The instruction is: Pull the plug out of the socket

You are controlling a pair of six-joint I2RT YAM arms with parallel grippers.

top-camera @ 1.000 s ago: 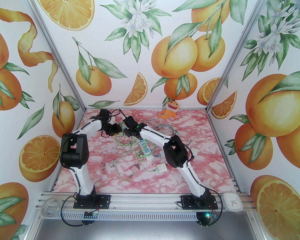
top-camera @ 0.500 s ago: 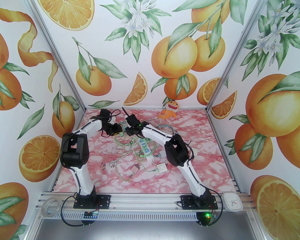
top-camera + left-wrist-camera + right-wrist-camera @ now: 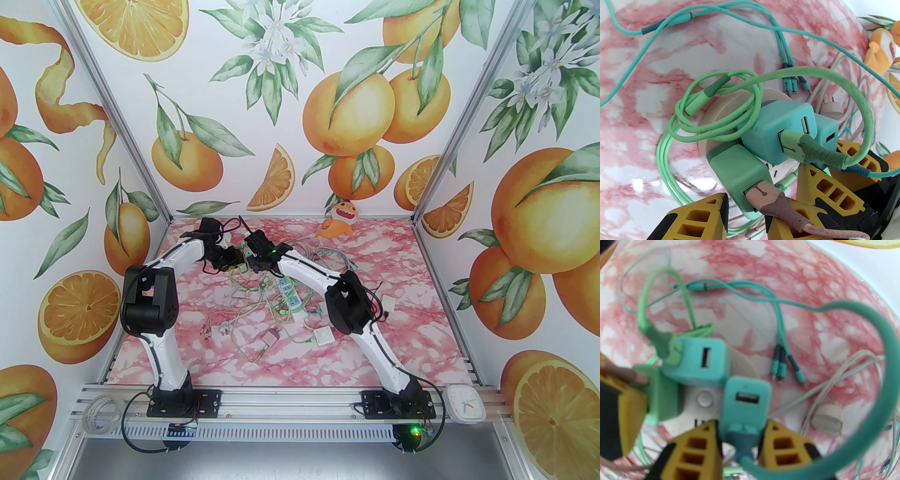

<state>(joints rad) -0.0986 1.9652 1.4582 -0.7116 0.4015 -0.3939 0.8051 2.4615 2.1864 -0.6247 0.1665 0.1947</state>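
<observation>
A round beige socket (image 3: 731, 107) lies on the pink marbled table with three charger plugs standing in it. My left gripper (image 3: 745, 208) is shut on the mint-green plug (image 3: 738, 168), which carries a pink cable. My right gripper (image 3: 741, 427) is shut on a teal plug (image 3: 745, 401) with a dark teal cable; its yellow fingers (image 3: 825, 185) also show beside the socket in the left wrist view. Between the two sits a second teal plug (image 3: 778, 133) with a light green cable. In the top view both grippers meet at the far left-centre, left (image 3: 236, 259), right (image 3: 251, 262).
Loose cables tangle around the socket and across mid-table. A white power strip (image 3: 289, 295), two white square adapters (image 3: 323, 336) and a loose round white plug (image 3: 828, 419) lie near. A plush toy (image 3: 338, 219) sits by the back wall, a clock (image 3: 464, 404) on the front rail.
The right wrist rocked a little up and to the right, then came back; its elbow now sits slightly further left. The left arm has held still.
</observation>
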